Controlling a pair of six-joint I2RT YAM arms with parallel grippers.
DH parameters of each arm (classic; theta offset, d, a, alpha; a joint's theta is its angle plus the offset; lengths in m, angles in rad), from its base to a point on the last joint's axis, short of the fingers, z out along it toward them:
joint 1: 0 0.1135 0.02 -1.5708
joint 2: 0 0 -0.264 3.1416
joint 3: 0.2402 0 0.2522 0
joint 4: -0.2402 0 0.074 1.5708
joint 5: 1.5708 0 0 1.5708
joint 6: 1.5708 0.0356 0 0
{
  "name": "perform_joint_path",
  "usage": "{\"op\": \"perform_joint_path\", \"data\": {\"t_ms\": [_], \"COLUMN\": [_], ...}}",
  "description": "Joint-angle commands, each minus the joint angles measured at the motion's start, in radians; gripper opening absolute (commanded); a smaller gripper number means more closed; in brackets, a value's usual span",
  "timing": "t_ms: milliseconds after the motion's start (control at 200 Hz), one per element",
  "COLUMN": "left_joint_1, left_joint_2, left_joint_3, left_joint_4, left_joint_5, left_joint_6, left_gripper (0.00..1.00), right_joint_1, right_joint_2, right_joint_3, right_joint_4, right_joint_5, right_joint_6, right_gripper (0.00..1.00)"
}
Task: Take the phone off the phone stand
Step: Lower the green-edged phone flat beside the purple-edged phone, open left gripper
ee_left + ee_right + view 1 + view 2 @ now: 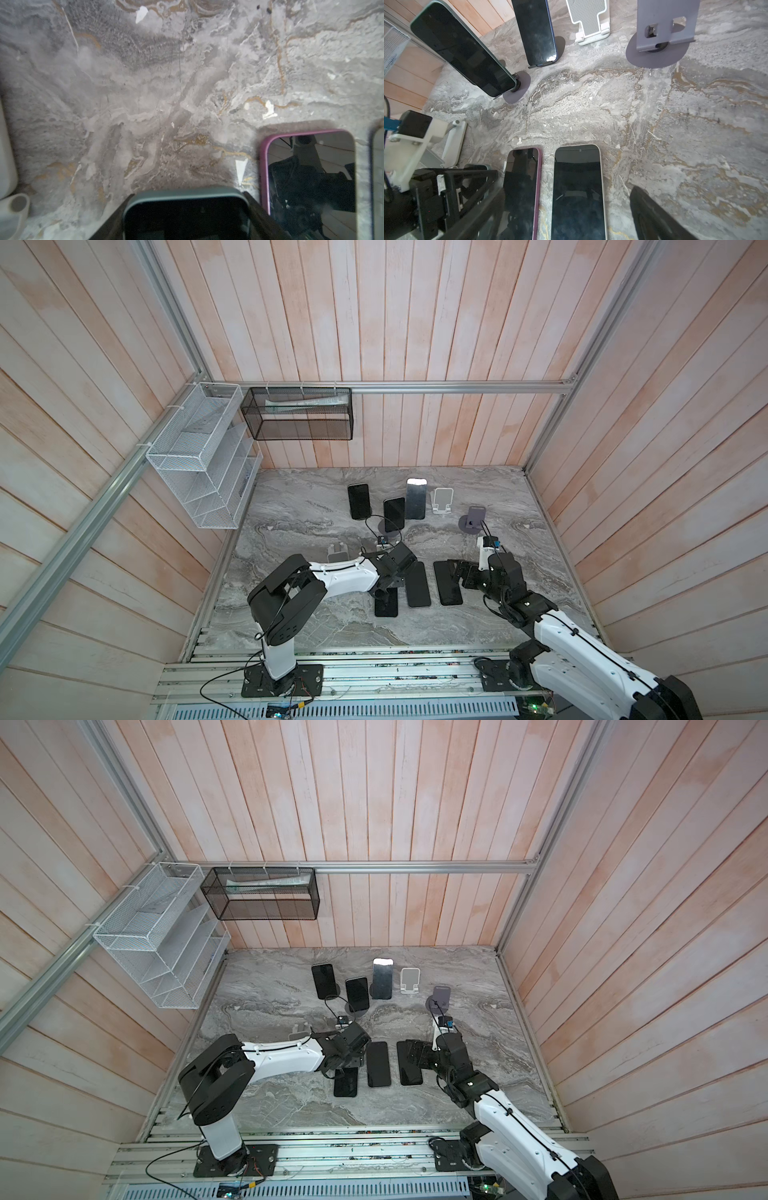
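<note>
Item: grey-green-cased phone (187, 218), off its stand, lying just beside the purple-cased phone (307, 176) and parallel to it. I cannot tell whether it rests on the desk (145, 83) or hangs just above it. Holder: my left gripper (188, 194), closed across the phone's short width, one finger on each cased long edge. My right gripper (457, 572) stands wide open and empty on the opposite side of the purple-cased phone, over a white-edged phone (579, 191) that lies flat there. Likely source: an empty white stand (338, 552), near, past my held phone from the purple-cased phone. Handling, as I judge it: a stiff, thin slab, light enough for one gripper. The glass face looks smooth, slippery and breakable, and the case should give more grip. Best hold: across the width on the cased edges, about mid-length so it does not tip, keeping off the screen. Further stock: three more phones (394, 514) propped up beyond the purple-cased phone.
</note>
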Motion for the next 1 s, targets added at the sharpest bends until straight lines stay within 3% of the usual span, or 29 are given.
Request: {"op": "perform_joint_path", "data": {"t_ms": [0,680,855,995], "left_joint_1": [0.000,-0.001,-0.001,-0.002], "left_joint_2": [0.028,0.030,-0.093,-0.249], "left_joint_3": [0.006,-0.027,-0.066,-0.112], "left_joint_4": [0.024,0.038,0.072,0.153], "left_joint_5": [-0.034,-0.068,-0.058,-0.018], "left_joint_6": [-0.028,-0.003,0.034,0.133], "left_gripper": [0.70,0.84,0.87,0.93], "right_joint_1": [-0.005,-0.005,-0.005,-0.004], "right_joint_2": [-0.030,-0.095,-0.061,-0.034], "right_joint_3": [0.038,0.055,0.086,0.101], "right_joint_4": [-0.061,-0.128,-0.145,-0.134], "right_joint_5": [0.034,0.057,0.052,0.055], "right_joint_6": [-0.004,0.030,0.022,0.024], "right_gripper": [0.95,0.95,0.95,0.95]}}
